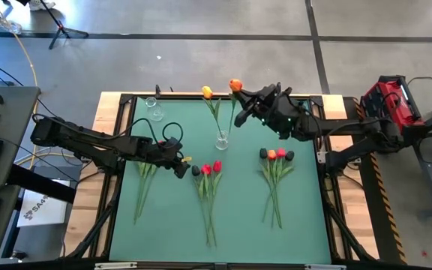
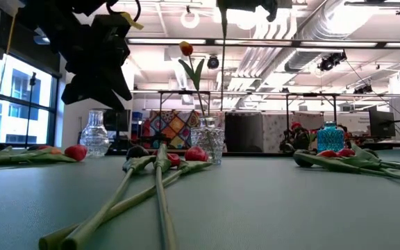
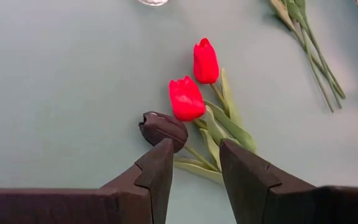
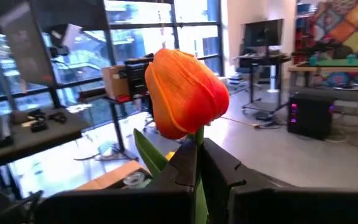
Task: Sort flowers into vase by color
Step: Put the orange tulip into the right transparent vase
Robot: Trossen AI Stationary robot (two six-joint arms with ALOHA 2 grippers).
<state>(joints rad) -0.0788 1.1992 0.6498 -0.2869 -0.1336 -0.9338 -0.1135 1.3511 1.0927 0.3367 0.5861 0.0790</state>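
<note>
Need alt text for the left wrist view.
The left gripper, fingers open, hovers over a dark tulip head lying beside two red tulips on the green table. More green stems lie farther off.

No text, label, brand, number or sign can be read in full in any of the views. A white sheet [image 1: 40, 208] lying left of the worktop [image 1: 171, 225] in the high view carries dark print, and it can be read in part, beginning "SA".
</note>
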